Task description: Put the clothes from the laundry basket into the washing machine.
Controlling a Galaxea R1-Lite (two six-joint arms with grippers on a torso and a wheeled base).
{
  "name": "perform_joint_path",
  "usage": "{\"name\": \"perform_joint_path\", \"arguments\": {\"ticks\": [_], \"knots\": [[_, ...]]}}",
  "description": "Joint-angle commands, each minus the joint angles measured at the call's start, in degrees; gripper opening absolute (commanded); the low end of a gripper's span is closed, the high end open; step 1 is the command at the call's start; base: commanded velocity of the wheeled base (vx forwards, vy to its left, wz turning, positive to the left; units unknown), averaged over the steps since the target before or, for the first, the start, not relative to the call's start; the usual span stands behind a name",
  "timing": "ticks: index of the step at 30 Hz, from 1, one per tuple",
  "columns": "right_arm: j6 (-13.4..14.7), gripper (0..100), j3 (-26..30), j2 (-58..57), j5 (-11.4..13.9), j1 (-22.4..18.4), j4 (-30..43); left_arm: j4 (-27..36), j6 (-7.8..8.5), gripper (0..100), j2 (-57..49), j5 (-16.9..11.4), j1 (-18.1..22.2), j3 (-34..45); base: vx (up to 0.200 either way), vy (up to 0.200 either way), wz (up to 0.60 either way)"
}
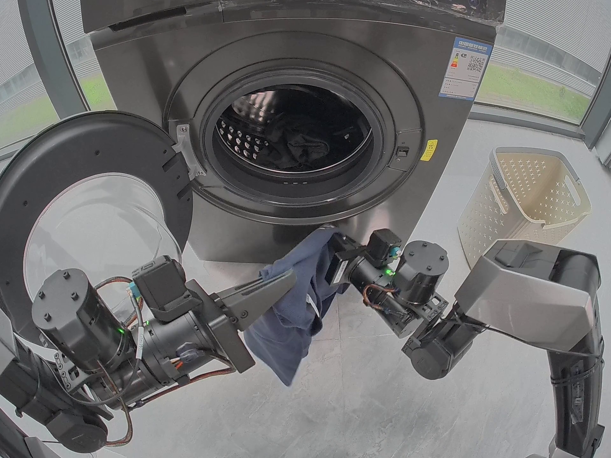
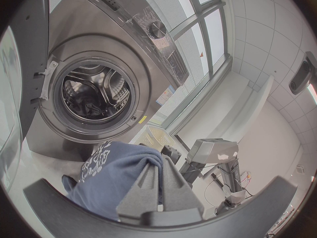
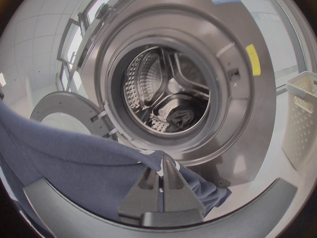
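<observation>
Left pincer [image 1: 291, 276], right pincer [image 3: 162, 164] clamp navy garment [image 1: 289, 335]

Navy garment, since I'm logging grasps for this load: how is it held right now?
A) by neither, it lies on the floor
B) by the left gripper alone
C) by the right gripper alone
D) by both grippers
D: the navy garment hangs off the floor between the left gripper and the right gripper, each shut on a fold of the cloth.
</observation>
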Motion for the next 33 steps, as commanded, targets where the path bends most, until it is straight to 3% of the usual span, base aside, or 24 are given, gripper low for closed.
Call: {"name": "perform_joint_path", "arguments": {"ticks": [1,6,9,21,33], "knots": [[0.0,100,-0.1,3.7,0.2,1.3,-0.1,0.1,-0.11,0,0.4,0.1,0.7,-1.4,0.000,0.000,0.00],[-0.4,100,2.8,2.6,0.2,1.1,-0.1,0.1,-0.29,0,0.6,1.6,5.3,-4.8,0.000,0.000,0.00],[-1.5,100,8.5,-0.6,0.3,0.7,-0.1,0.1,-0.55,0,0.2,2.8,7.5,-6.8,0.000,0.000,0.00],[-1.7,100,21.7,-8.1,0.8,2.1,-0.1,0.1,-0.91,0,0.3,2.8,8.3,-7.4,0.000,0.000,0.00],[-1.4,100,25.1,-8.3,2.6,7.8,-0.1,0.1,-0.91,0,0.8,2.9,8.4,-7.7,0.000,0.000,0.00]]}}
